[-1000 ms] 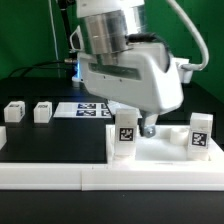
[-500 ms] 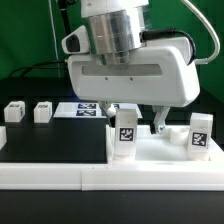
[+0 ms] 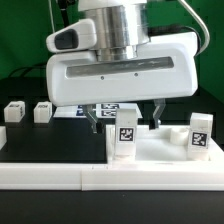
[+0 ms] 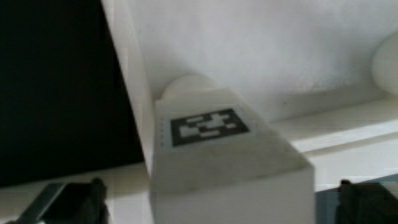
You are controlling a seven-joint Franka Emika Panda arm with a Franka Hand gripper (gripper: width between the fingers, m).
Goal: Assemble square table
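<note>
The white square slab [image 3: 165,152] lies flat at the exterior view's right, also in the wrist view [image 4: 267,50]. One tagged white leg [image 3: 126,135] stands upright on its left part, and shows close up in the wrist view [image 4: 217,140]. A second leg [image 3: 201,136] stands on the slab's right part. Two more legs [image 3: 13,111] [image 3: 42,110] sit on the black table at the left. My gripper [image 3: 128,124] is open, with one fingertip on each side of the first leg and clear gaps between, as the wrist view [image 4: 217,205] shows. It holds nothing.
The long white border rail [image 3: 60,177] runs along the front edge. The marker board [image 3: 75,109] lies behind the gripper, mostly visible below it. The black table surface [image 3: 55,140] lies left of the slab.
The gripper has moved toward the exterior view's left and turned square to the camera. Its fingers now straddle the upright leg instead of standing to its right.
</note>
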